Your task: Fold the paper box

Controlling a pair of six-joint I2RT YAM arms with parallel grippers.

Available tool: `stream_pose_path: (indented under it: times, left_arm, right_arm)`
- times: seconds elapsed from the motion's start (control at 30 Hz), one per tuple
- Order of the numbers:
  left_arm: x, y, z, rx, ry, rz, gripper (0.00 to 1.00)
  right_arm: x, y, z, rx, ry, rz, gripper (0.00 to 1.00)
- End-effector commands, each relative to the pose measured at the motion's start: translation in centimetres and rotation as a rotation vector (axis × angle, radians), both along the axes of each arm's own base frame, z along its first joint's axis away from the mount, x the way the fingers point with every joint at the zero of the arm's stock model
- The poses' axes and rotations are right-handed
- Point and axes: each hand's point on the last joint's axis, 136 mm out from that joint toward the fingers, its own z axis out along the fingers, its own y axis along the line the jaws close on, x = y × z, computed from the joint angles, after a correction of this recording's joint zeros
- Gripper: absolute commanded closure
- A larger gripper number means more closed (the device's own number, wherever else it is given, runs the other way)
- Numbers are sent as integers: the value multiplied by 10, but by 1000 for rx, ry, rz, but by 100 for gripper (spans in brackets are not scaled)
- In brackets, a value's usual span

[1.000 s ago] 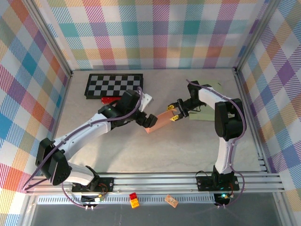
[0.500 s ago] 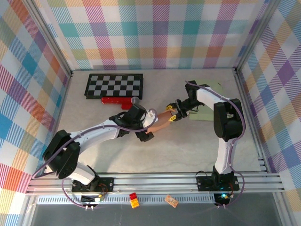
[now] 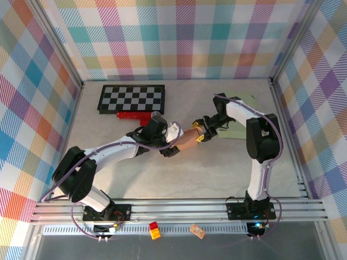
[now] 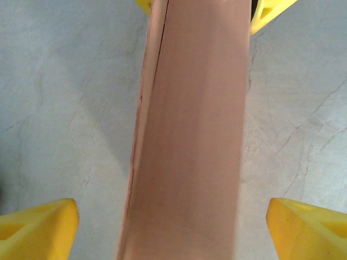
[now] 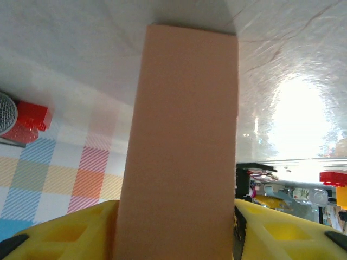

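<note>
Paper box (image 4: 190,135) inside wide-open left hand (image 4: 173,227), right hand (image 5: 176,233) seemingly gripping its end

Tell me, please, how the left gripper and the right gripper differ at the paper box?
The left gripper stands open, its fingers well clear of the paper box; the right gripper has its fingers against the box's sides. The left gripper straddles the box's left end, the right gripper its right end. Both have yellow fingertips and straddle the same box.
</note>
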Motion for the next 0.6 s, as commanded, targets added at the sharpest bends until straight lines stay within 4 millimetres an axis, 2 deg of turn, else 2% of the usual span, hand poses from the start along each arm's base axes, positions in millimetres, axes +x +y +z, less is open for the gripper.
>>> stream_pose_path:
  times: [0.0,0.27,0.37,0.5,0.57]
  left_arm:
    - [-5,-5,-5,-23,38,-47,12]
    - [-3,-8,-6,-12,65,-72,22]
    - [0,-9,-7,-10,66,-69,22]
    - [2,-9,-6,-8,62,-63,22]
    - [2,-9,-6,-10,64,-62,22]
  right_arm:
    - [-3,-5,9,-54,-6,-3,43]
    - [3,-9,29,-77,-94,41,37]
    - [7,-13,39,-103,-159,64,36]
    - [15,-26,57,-170,-308,120,35]
    - [18,-39,70,-231,-415,167,35]
